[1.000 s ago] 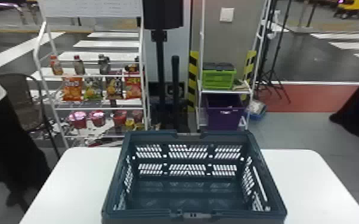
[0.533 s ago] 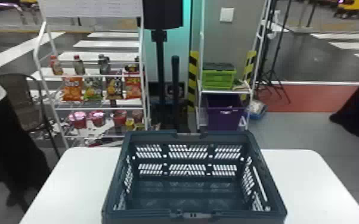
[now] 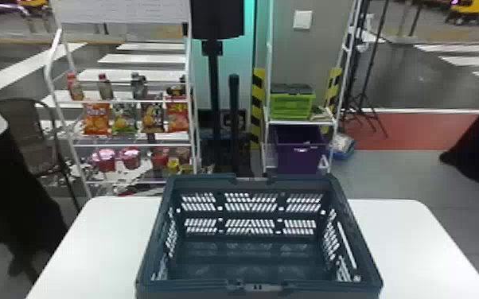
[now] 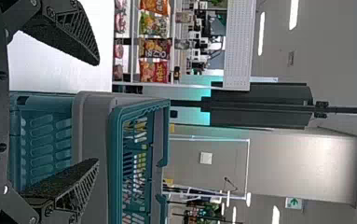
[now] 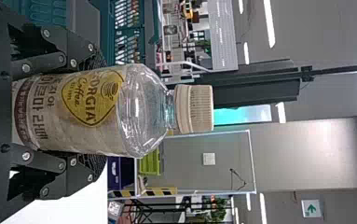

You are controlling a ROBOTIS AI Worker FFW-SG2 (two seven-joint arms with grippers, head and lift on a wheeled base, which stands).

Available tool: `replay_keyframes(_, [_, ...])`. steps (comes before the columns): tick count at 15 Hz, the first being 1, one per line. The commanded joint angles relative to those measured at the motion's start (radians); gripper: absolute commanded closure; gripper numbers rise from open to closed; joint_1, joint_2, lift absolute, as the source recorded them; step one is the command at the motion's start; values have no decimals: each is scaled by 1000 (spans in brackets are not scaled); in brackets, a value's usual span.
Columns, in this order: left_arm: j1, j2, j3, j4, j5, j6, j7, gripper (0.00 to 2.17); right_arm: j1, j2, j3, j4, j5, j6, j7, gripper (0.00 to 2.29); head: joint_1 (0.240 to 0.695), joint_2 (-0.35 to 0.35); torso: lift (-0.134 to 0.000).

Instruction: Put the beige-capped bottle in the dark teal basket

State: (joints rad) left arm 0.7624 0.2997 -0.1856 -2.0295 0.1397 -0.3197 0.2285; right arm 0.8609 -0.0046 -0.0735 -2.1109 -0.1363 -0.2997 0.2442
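Right wrist view: bottle is clamped by right gripper, probably lightish, squeezable plastic, best gripped around the label. Left gripper: spread wide, empty.

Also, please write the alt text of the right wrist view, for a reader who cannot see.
The right gripper holds the beige-capped bottle between its fingers, with the cap pointing away from the gripper. Part of the dark teal basket shows beside it, and behind are a green crate and a wall.
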Motion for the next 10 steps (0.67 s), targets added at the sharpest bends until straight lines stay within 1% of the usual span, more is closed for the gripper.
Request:
replay_keyframes(1, [1,-1,0,-1,0,0,0,151,-5,6,1,-43,3,20,1,2287,499,0,0])
replay_keyframes(5, [6,-1,0,-5,-2,-3,0,151,-36,6,1,-113,15,103,1,2287,499,0,0])
replay_keyframes(8, [8,-1,-2,-5,-2,-3,0,151,-86,6,0,-158,38,228,1,2287,499,0,0])
replay_keyframes(10, [11,-1,0,-6,-2,-3,0,151,-137,6,6,-193,60,342,1,2287,499,0,0])
